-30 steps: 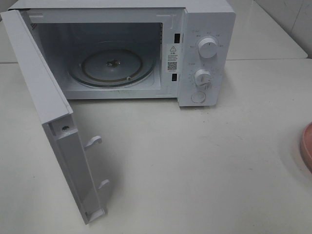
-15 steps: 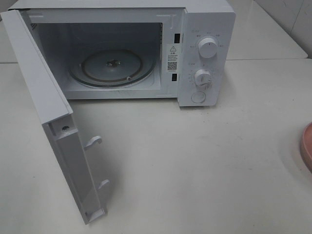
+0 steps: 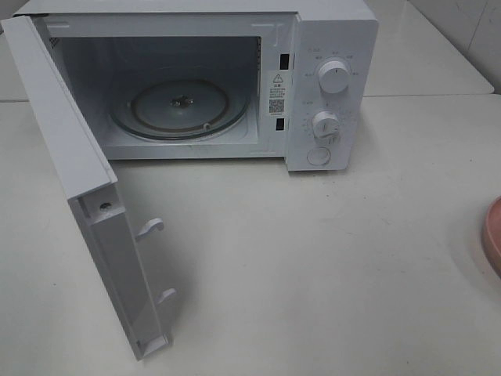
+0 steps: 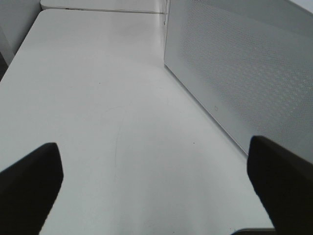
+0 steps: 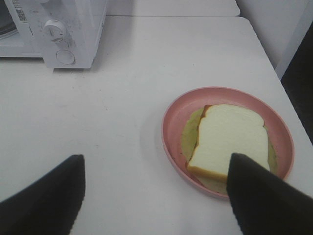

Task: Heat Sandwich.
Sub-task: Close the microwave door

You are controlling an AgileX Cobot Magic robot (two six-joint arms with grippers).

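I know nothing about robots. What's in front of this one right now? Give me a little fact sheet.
microwave: white, at the back of the table
door: swung wide open
turntable: glass, bare
sandwich: white bread, lying on the plate
pink plate: on the table, right of the microwave
left gripper: open, holding nothing
right gripper: open, above the table near the plate

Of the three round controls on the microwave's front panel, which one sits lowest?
The flat round button, below the two raised knobs, upper and lower.
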